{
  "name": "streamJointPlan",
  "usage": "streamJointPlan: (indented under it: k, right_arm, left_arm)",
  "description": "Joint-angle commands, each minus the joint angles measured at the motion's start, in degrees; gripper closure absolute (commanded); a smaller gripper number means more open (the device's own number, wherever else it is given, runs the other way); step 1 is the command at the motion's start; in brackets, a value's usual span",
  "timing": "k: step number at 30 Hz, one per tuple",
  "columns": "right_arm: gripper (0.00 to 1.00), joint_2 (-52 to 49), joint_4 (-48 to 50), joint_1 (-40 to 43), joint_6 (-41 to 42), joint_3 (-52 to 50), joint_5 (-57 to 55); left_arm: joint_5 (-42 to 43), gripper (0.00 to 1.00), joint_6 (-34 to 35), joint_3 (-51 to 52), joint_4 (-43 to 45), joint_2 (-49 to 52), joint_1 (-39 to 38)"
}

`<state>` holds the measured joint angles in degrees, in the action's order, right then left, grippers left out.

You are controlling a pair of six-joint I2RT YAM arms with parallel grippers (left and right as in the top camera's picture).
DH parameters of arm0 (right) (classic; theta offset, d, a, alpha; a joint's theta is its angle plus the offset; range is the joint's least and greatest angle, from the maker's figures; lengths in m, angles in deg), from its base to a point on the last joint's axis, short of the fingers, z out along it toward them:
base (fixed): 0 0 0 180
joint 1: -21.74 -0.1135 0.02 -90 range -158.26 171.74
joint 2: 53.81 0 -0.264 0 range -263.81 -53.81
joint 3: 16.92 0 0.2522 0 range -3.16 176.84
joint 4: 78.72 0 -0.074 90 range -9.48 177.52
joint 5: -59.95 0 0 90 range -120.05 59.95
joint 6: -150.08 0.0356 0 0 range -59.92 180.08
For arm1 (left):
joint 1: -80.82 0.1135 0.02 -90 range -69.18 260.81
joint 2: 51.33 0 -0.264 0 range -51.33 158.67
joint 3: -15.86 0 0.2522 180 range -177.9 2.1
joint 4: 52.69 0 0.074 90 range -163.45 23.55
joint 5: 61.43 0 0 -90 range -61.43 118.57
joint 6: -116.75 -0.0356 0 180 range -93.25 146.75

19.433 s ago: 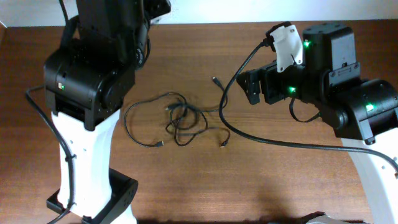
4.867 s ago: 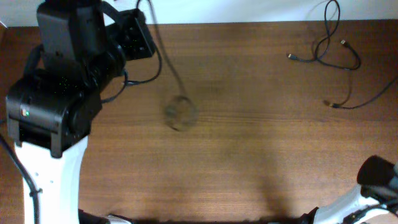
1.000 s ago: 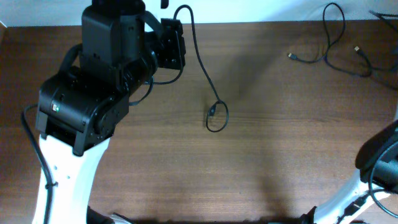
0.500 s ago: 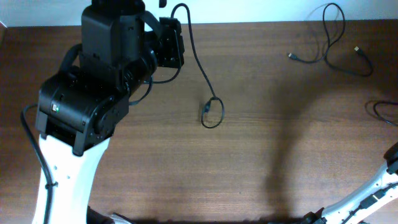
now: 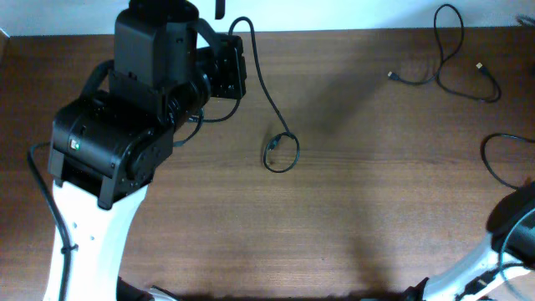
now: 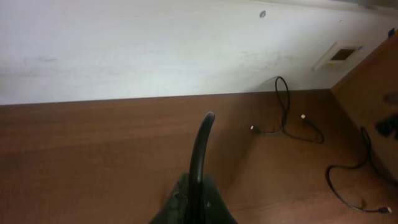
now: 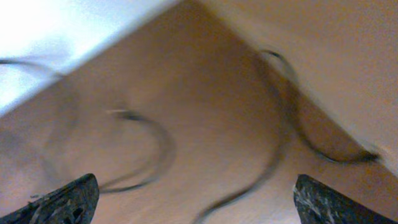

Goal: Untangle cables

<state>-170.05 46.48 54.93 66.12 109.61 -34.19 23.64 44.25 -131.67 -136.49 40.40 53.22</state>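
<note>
Black cable (image 6: 199, 149) clenched in left hand (image 6: 194, 200), grip plain from wrist and overhead, right hand (image 7: 198, 199) released

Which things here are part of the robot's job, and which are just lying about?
Job: looped cable pinched in the left end effector; far-corner cable; right-edge cable.
Just there: table; wall; wall plate.
</note>
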Motion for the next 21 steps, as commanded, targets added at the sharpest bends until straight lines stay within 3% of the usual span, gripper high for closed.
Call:
streamJointPlan:
  k: [1,6,8,10,11,12,15,19,21]
  right_arm:
    - [0.01,7.63,-1.75,-9.64,-3.72,0.79,1.86]
    - [0.01,19.43,-4.66,-15.15,-5.86,0.83,0.09]
    - [0.01,24.02,-5.31,-15.15,-5.86,0.83,0.11]
    - [0.01,27.58,-5.60,-15.15,-5.86,0.83,0.09]
    - [0.01,27.71,-6.05,-15.15,-5.81,0.83,0.11]
    - [0.01,27.63,-6.38,-15.19,-5.79,0.83,0.76]
    - [0.01,27.23,-6.80,-15.19,-5.16,0.81,3.10]
    - [0.01,24.48,-7.19,-15.82,-5.14,0.81,8.13]
    - [0.01,23.17,-7.23,-17.94,-5.18,0.81,8.04]
  left_arm:
    - [-0.46,1.00,-0.85,-0.20,3.19,1.18,-0.15]
    - [9.90,1.00,-0.07,-0.20,22.16,15.10,-0.15]
    - [13.66,1.00,0.61,-0.20,25.40,19.37,-0.17]
    - [22.49,1.00,4.13,-0.20,30.36,24.00,-1.11]
    - [23.04,0.88,4.13,-0.20,30.80,25.05,-1.90]
    - [22.49,0.01,4.09,-0.20,30.05,25.16,-2.23]
    - [18.21,0.01,3.43,-1.40,26.69,23.10,-2.08]
    - [-1.66,0.01,-2.86,-11.13,9.07,19.78,-3.02]
    - [-9.09,0.01,-2.84,-16.31,0.39,19.67,-2.95]
